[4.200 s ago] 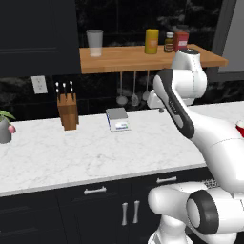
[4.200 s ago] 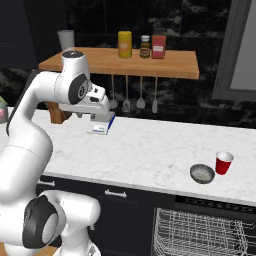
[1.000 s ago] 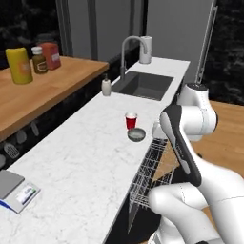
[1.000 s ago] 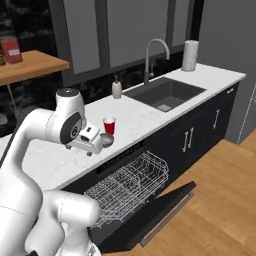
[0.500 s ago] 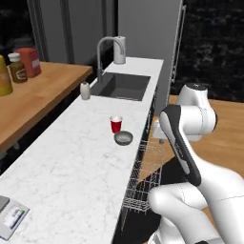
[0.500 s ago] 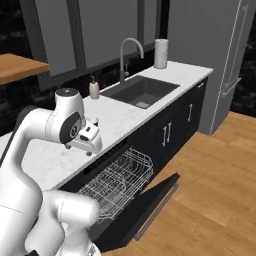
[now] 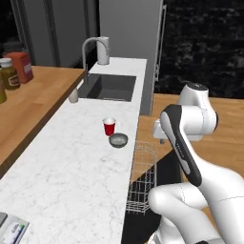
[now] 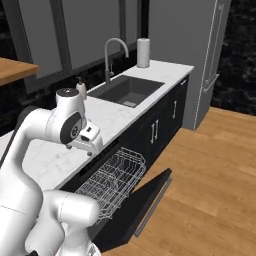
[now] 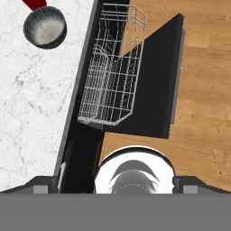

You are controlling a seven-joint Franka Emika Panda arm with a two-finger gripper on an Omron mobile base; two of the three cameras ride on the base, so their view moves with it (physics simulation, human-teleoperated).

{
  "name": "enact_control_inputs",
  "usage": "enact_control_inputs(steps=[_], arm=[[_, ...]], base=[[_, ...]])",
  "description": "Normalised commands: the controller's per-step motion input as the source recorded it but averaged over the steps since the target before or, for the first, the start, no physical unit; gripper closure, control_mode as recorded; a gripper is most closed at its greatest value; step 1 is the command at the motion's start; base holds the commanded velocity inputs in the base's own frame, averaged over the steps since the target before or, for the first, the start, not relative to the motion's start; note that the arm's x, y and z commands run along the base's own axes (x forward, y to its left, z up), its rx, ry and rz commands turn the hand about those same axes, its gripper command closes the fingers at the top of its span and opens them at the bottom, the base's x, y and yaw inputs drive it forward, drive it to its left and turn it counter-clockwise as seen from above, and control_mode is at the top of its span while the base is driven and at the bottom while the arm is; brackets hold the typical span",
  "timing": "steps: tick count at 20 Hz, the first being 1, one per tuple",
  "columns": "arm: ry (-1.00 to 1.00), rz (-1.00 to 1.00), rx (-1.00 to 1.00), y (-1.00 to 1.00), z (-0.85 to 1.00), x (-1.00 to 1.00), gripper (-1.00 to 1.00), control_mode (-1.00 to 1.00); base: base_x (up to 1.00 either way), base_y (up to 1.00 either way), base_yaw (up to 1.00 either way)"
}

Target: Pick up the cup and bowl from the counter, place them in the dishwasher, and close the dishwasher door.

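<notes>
The cup [image 7: 109, 127] stands on the counter [image 7: 71, 162] just behind the bowl [image 7: 118, 140].

**Open marble around the dishes, wire rack jutting out below**

The surface [image 7: 71, 167] lies bare on most sides of the cup [image 7: 109, 127] and bowl [image 7: 118, 140], which stand just beside each other near its front edge; a reach from above meets nothing. Farther along, the sink [image 7: 108, 87], its faucet [image 7: 89, 50] and a soap bottle [image 7: 73, 95] stand well apart from them. Below the edge, the white wire rack [image 8: 111, 179] is pulled out over the lowered dishwasher door [image 8: 145, 200], open from above. The wooden floor [image 8: 210, 190] beyond the door is free.
</notes>
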Motion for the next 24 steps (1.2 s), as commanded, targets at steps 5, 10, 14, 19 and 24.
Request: enact_control_inputs(steps=[5, 10, 14, 19, 24], arm=[[0.0, 0.0, 0.0, 0.0, 0.0, 0.0, -1.0, 1.0], [0.0, 0.0, 0.0, 0.0, 0.0, 0.0, -1.0, 1.0], [0.04, 0.0, 0.0, 0.43, 0.01, 0.26, -1.0, -1.0], [0.03, 0.0, 0.0, 0.73, 0.0, 0.98, -1.0, -1.0], [-0.01, 0.0, 0.03, 0.2, -0.01, 0.88, -1.0, -1.0]], base=[[-0.21, 0.5, 0.0], [0.25, 0.96, 0.0], [0.21, 0.43, 0.0], [0.0, 0.0, 0.0], [0.0, 0.0, 0.0]])
